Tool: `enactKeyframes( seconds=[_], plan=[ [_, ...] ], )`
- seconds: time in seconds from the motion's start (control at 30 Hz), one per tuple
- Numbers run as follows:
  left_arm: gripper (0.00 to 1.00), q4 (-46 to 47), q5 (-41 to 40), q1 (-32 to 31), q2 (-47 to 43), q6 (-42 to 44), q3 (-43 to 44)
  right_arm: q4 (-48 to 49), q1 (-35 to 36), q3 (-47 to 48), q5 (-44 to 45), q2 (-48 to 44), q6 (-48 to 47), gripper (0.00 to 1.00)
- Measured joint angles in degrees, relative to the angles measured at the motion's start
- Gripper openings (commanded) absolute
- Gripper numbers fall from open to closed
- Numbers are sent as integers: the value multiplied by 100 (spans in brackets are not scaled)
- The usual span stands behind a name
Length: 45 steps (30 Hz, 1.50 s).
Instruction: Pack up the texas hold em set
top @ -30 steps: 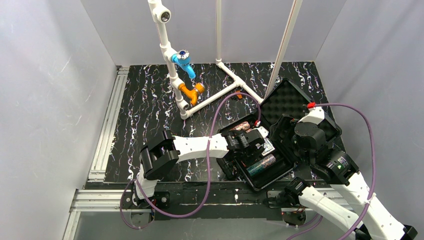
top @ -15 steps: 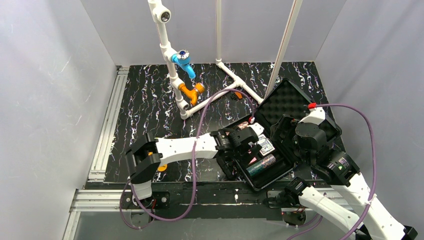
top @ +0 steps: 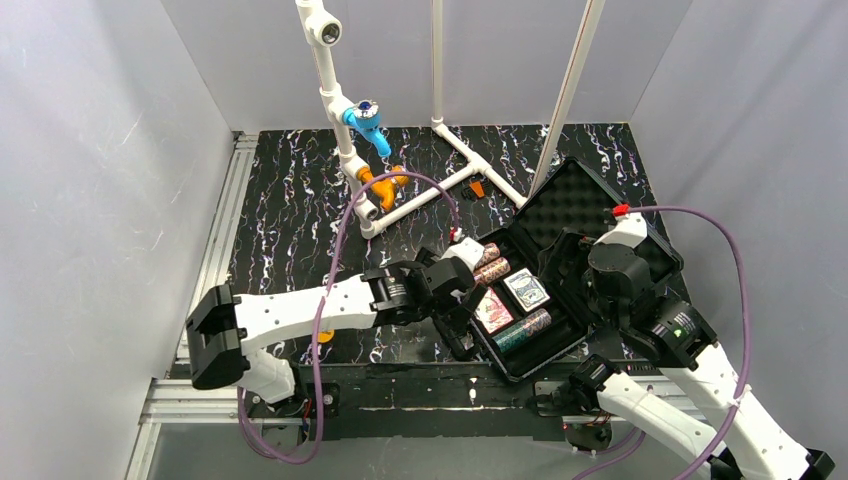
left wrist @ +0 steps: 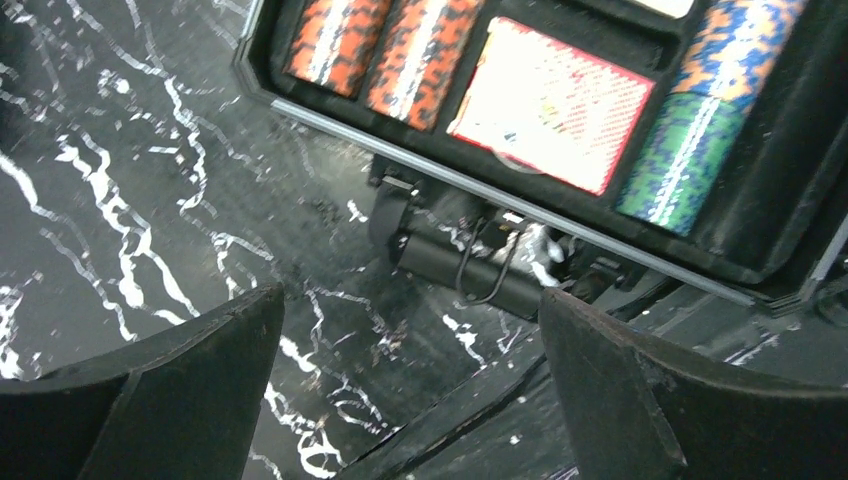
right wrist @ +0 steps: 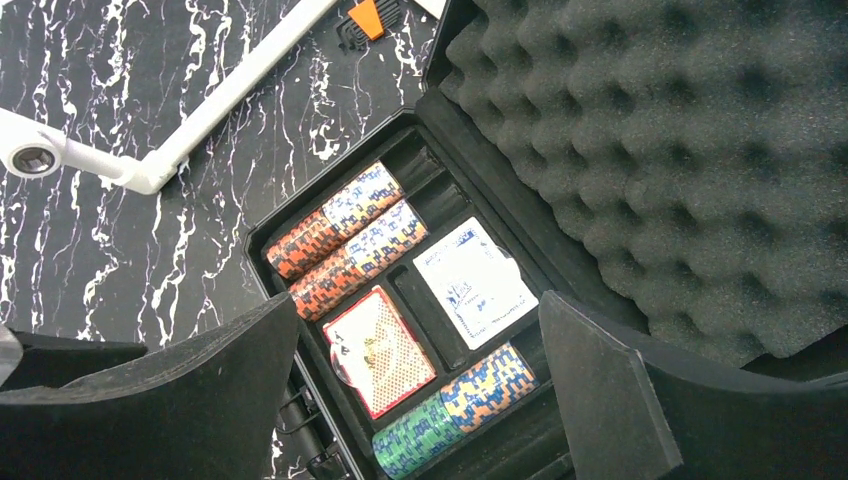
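Compared with a second ago, the left gripper (left wrist: 410, 300) is seen drawn back from above the tray to just outside the near-left edge of the case (top: 555, 355), with its jaws spread wide and nothing between them. The red-backed card deck (top: 493, 311), which it covered a second ago, is now exposed and lies flat in its compartment. It is judged that this deck has just been released into place and that the filling of the tray is nearly finished. The right gripper (right wrist: 417, 300) is held over the open case, also spread and empty, in the same place as a second ago. The case is of black hard plastic, and its raised lid is lined with bumpy grey foam (top: 575, 205). A moulded handle (left wrist: 470, 265) is seen on its front. Two red-brown chip rolls (right wrist: 340, 235) are laid side by side at the far end, ridged and speckled. A blue-backed deck (right wrist: 475, 283) is seated beside the red one, and a green roll (right wrist: 455, 405) is laid along the near side. A small orange piece (top: 477, 188) is left on the white-veined black table (top: 290, 200) by the white pipe frame (top: 420, 200), well apart from the case, and what it is cannot be told. If it belongs to the set, it is judged to remain to be packed before the lid is lowered.
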Motion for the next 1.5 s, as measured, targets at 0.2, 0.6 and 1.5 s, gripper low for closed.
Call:
enactKeyframes(
  seconds=[0.2,0.6,1.5],
  plan=[
    [98,-382,-376,0,-503,-308,-380,101,0,0,-140,260,2,98],
    [99,-1292,-850,0,-1947,-1119,-1237,415,0,-9,-404,568,28,100],
    [99,-3447,-1325,42,-3178,-4107,-2354,1032,0,-411,-852,970,166,100]
  ],
)
